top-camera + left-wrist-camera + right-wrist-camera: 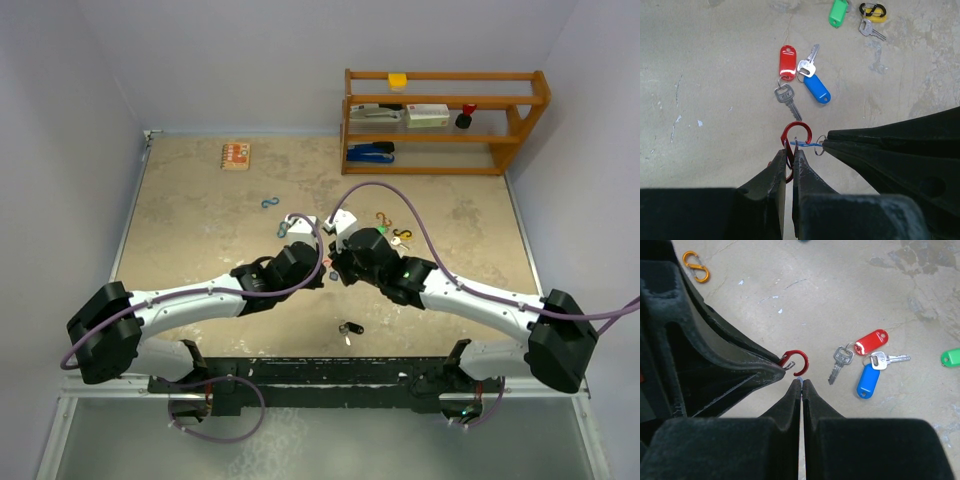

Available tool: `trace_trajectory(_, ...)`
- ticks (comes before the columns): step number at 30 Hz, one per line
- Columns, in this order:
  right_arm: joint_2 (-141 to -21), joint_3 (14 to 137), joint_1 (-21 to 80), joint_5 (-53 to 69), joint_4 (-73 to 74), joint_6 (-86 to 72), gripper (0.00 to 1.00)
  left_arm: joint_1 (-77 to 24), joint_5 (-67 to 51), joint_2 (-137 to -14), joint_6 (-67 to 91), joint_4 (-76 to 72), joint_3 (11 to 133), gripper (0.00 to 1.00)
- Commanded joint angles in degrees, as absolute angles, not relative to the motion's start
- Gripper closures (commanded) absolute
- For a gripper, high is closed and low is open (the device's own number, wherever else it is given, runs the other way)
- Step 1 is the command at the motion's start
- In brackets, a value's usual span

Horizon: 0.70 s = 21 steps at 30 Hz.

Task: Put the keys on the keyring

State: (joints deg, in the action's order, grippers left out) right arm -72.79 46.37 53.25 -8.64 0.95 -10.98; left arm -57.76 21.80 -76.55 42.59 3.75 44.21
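Beige mottled table (200, 220), pale walls (250, 60), wooden shelf (450, 75) behind; keys (786, 95) lie scattered.

My left hand (791, 153) hides the red clip's (802, 127) lower half; the green tag (838, 12) is cropped at twelve o'clock.

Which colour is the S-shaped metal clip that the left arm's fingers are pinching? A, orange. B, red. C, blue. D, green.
B: in the left wrist view the shut left fingers clamp a red S-shaped metal clip, while the orange S-shaped metal clip lies loose on the table.
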Motion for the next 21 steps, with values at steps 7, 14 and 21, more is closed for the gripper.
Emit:
trace_trajectory(7, -73.45, 48.16, 53.44, -14.07, -1.39, -17.92, 1.00, -57.47, 26.00, -75.04, 44.64, 0.26, 44.65, 1.00)
trace_trajectory(14, -73.74, 48.34, 53.44, -16.48, -2.14, -21.18, 1.00, -57.48, 27.16, -74.79, 45.63, -1.13, 43.77, 1.00)
trace_trajectory(21, -74.02, 48.80, 53.44, -18.25, -2.81, -22.54, 1.00, -57.47, 27.57, -75.50, 46.02, -1.32, 43.86, 1.00)
